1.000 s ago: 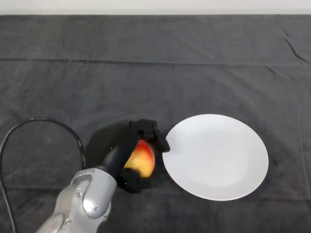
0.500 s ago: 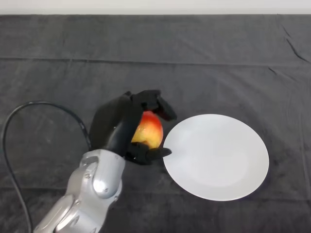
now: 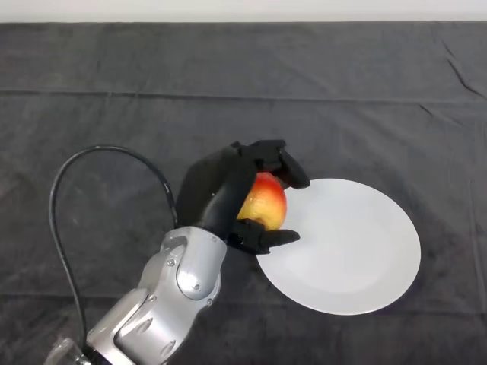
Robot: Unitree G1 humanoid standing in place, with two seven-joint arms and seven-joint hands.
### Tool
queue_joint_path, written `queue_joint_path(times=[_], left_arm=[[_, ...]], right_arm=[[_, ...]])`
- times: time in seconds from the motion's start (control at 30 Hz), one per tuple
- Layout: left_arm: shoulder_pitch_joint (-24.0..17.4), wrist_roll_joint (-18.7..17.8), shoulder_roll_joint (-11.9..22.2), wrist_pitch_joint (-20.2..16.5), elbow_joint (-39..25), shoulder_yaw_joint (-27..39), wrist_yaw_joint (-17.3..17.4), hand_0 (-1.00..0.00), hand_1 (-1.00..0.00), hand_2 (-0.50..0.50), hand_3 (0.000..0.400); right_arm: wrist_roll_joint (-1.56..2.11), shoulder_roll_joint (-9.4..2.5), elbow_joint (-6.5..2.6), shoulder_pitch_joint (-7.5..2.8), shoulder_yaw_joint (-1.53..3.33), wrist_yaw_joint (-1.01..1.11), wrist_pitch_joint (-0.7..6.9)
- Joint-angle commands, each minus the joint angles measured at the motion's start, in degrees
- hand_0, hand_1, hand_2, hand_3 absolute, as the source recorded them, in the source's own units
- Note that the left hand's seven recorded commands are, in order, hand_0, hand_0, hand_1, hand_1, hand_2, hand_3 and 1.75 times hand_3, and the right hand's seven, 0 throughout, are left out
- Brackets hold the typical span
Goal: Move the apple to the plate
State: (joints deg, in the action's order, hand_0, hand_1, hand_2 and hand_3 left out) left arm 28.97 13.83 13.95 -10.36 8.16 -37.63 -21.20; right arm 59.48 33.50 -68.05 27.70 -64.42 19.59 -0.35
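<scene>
A red and yellow apple is held in my black left hand, whose fingers curl over its top and whose thumb wraps under it. The apple hangs at the left rim of the round white plate, which lies flat on the dark cloth at the right of the middle. My fingertips and thumb tip reach over the plate's left edge. The silver-grey arm comes in from the lower left.
The dark cloth covers the whole table and shows a few creases. A pale strip of wall runs along the far edge at the top.
My hand has carried the apple up and to the right, from the cloth left of the plate to the plate's left rim. The plate has not moved.
</scene>
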Motion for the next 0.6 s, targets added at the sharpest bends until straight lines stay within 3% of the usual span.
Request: queue_joint_path(times=[0.03, 0.6], left_arm=[[3.15, -0.95, 0.08, 1.29, 2.76, -1.79, -1.09, -1.00, -1.00, 0.00, 0.400], [8.37, -6.56, -1.67, 4.68, 9.43, -10.48, -3.46, -1.00, -1.00, 0.00, 0.400]], right_arm=[[0.53, -0.97, 2.05, 0.48, -0.08, -0.52, -0.22], [0.57, -0.86, 1.81, 0.54, -0.14, -0.41, -0.24]])
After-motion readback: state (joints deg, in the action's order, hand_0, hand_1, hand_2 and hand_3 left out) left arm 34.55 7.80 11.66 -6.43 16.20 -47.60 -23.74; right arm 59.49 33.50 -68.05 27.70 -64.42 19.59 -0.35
